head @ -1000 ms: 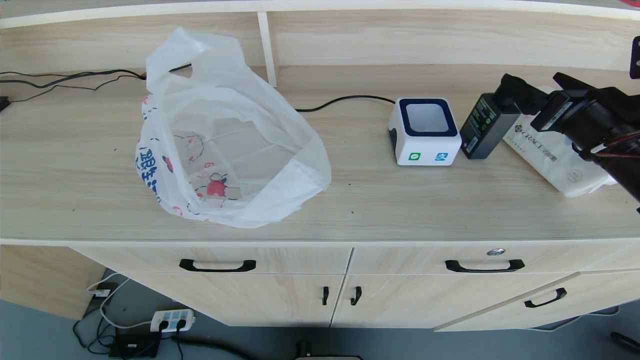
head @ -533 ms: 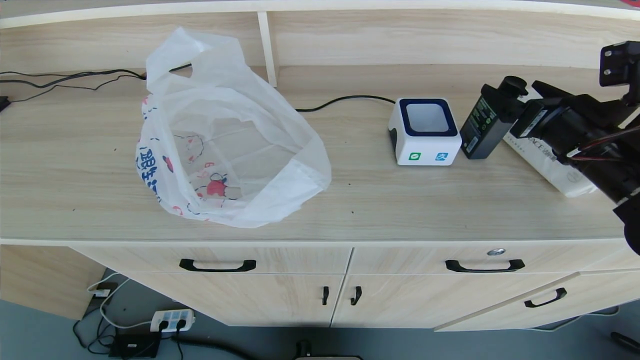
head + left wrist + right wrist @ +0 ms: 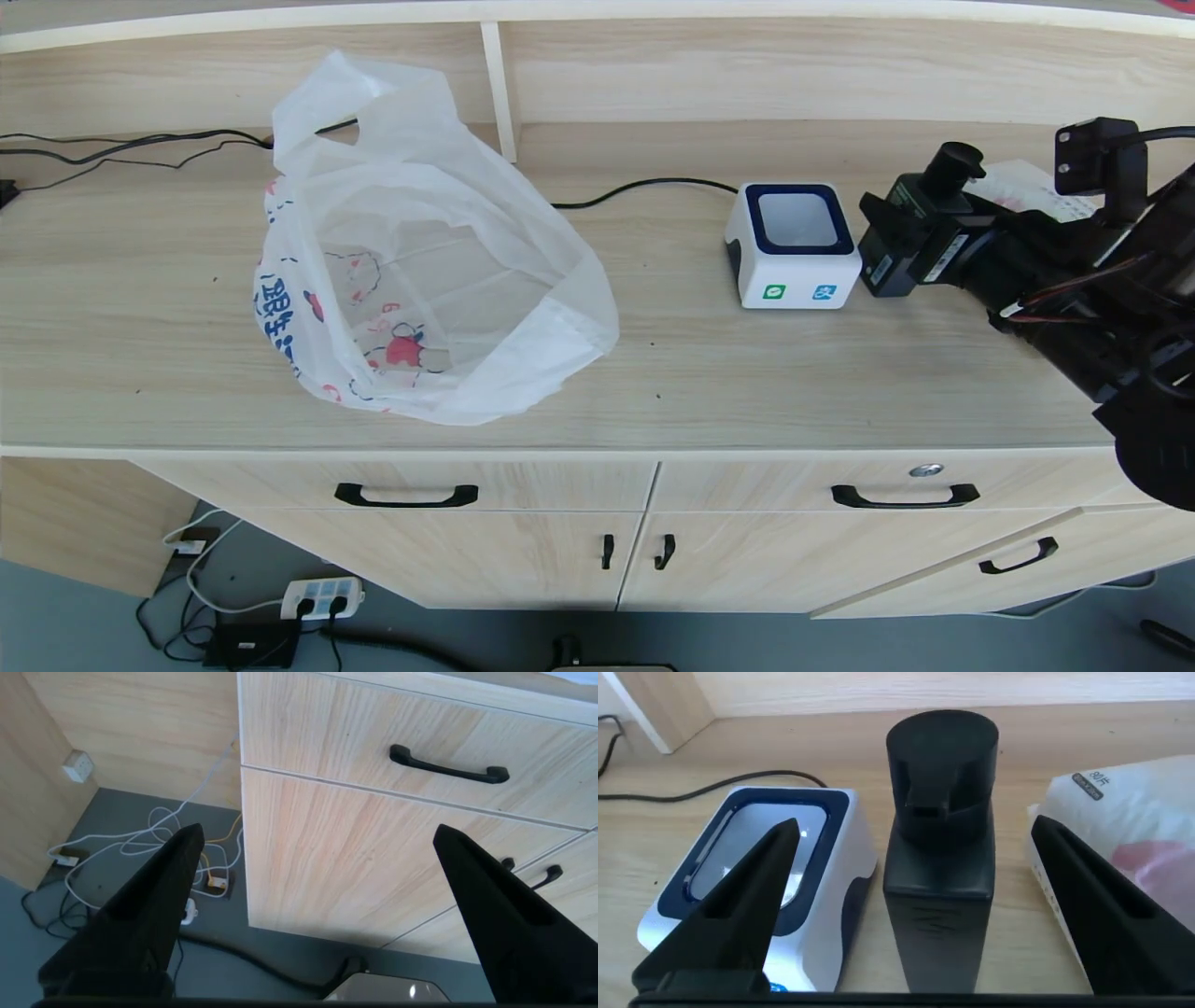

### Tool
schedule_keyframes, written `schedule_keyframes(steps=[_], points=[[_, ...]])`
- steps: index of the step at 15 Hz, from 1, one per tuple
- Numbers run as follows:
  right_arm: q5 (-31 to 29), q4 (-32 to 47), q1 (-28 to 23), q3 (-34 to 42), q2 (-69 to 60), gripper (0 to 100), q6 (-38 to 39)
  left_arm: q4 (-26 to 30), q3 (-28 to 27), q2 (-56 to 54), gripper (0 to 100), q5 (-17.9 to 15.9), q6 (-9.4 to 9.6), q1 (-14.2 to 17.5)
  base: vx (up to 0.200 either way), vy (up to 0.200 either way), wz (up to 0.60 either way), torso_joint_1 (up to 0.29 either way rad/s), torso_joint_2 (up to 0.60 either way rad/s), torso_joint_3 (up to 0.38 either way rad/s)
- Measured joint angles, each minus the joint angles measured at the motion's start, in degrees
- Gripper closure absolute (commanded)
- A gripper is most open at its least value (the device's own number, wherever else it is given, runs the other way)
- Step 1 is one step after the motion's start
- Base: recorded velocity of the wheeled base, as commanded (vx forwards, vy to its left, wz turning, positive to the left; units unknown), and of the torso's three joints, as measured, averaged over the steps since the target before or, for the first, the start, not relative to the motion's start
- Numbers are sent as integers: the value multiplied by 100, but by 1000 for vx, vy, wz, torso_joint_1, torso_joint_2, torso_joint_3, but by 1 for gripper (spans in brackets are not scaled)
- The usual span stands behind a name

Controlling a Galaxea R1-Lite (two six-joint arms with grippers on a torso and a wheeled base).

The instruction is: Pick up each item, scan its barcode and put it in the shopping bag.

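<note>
A black square bottle [image 3: 896, 266] with a round black cap [image 3: 953, 166] stands upright on the wooden counter, just right of the white barcode scanner [image 3: 794, 245]. My right gripper [image 3: 920, 245] is open with one finger on each side of the bottle. From the right wrist, the bottle [image 3: 938, 873] stands midway in the open gripper [image 3: 915, 840], with gaps to both fingers [image 3: 738, 910]. An open white plastic shopping bag [image 3: 420, 271] lies on the counter's left half. My left gripper [image 3: 318, 915] hangs open with nothing in it, at about counter height in front of the drawers.
A white tissue pack [image 3: 1027, 182] lies behind the right arm, beside the bottle, and the right wrist camera catches that tissue pack [image 3: 1134, 821] too. The scanner [image 3: 757, 882] has a black cable [image 3: 644, 187] running toward the back. A shelf divider [image 3: 499, 84] rises behind the bag.
My right arm has come down and toward the scanner, bringing its open fingers from the bottle's cap to either side of its body. The bottle, scanner and bag have stayed put.
</note>
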Motion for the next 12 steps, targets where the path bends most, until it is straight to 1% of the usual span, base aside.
schedule_keyframes(steps=[7,12], points=[[-245,-4,-129,-176,261,0,228,-13,0,0,0,0,0,0,0,0,0,0,0,0],[-260,-9,-149,-402,562,0,272,-7,0,0,0,1,-2,2,0,0,0,0,0,0]])
